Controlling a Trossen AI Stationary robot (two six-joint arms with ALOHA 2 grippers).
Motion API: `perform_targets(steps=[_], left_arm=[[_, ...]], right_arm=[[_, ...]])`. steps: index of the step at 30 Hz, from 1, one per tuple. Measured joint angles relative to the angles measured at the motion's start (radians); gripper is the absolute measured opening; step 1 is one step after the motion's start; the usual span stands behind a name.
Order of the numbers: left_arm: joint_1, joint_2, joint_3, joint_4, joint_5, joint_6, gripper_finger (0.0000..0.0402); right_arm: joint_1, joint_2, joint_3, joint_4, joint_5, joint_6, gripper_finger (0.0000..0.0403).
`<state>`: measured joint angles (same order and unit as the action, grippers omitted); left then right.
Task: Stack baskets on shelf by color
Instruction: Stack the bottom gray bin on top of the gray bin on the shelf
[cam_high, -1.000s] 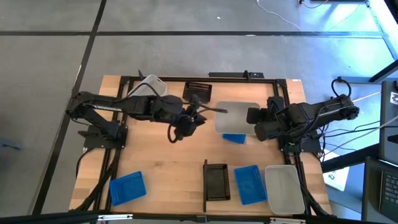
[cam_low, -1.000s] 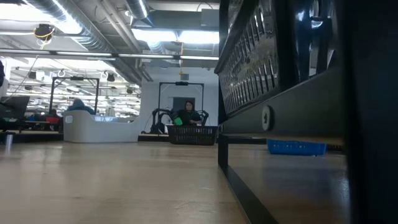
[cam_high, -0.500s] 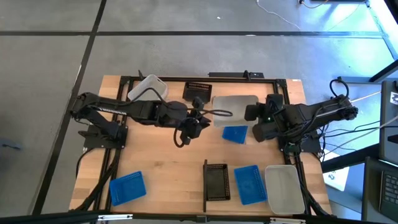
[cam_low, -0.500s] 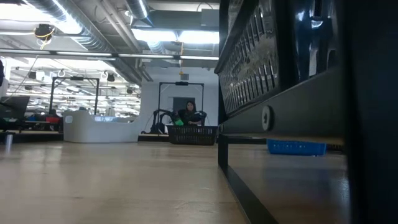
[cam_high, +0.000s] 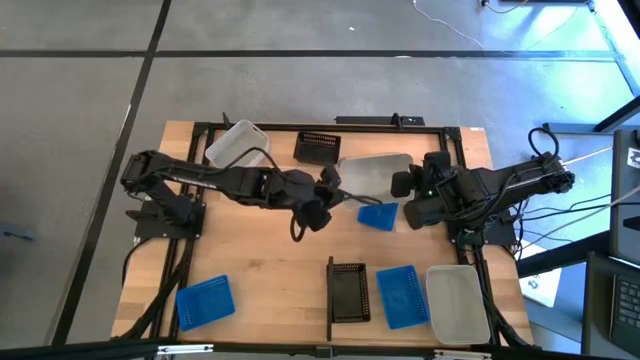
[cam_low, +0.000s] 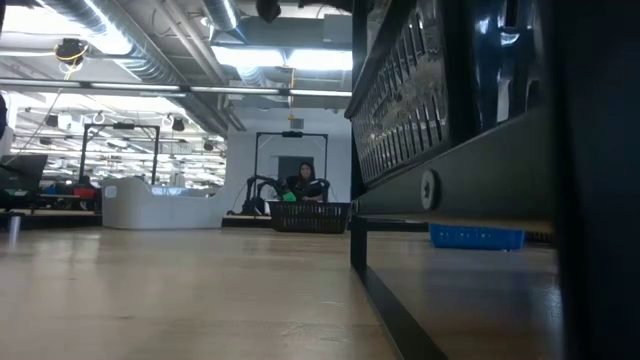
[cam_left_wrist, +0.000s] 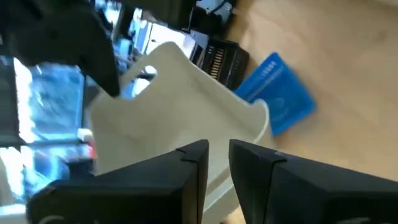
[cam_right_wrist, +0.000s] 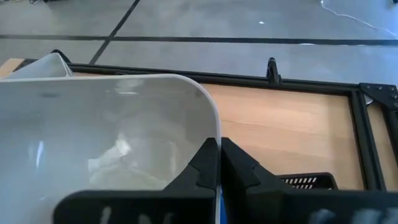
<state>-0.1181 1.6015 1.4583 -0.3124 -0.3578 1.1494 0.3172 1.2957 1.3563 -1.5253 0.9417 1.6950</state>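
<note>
Left tool (cam_high: 333, 186) slightly open (narrow gap), right tool (cam_high: 404, 184) shut; both arms reach centre

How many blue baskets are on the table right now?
3: one blue basket at the near-left corner, one near-right between a black basket and a white basket, one mid-table. Stacked ones may be hidden.

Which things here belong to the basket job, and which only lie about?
Job: held white basket; blue basket beside it; black basket; second white basket; corner blue basket; shelf holding three baskets.
Lying about: floor cable; person far behind.
</note>
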Motion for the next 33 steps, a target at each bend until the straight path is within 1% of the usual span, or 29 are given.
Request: perform_targets(steps=[5,8,17,23,25,33], left_arm=[[0.000,0.004,0.000,-0.012,-0.045,0.189,0.0056],[0.000,0.002,0.000,-0.015,-0.058,0.237,0.0056],[0.009,0.002,0.000,-0.020,-0.058,0.249,0.0056],[0.020,0.013,0.000,-0.093,-0.044,0.251,0.0056],[0.024,0.012,-0.001,-0.094,-0.045,0.253,0.0056],[0.019,0.011,-0.001,-0.083,-0.046,0.369,0.0056]], right_arm=[[0.000,0.000,0.000,-0.001,-0.002,-0.019,0.0000],[0.000,0.000,0.000,0.005,-0.008,-0.044,0.0000],[0.000,0.000,0.000,0.017,-0.009,-0.058,0.0000],[0.000,0.000,0.000,0.017,-0.012,-0.068,0.0000],[0.000,0.000,0.000,0.017,-0.017,-0.076,0.0000],[-0.003,0.004,0.000,0.012,-0.026,-0.135,0.0000]])
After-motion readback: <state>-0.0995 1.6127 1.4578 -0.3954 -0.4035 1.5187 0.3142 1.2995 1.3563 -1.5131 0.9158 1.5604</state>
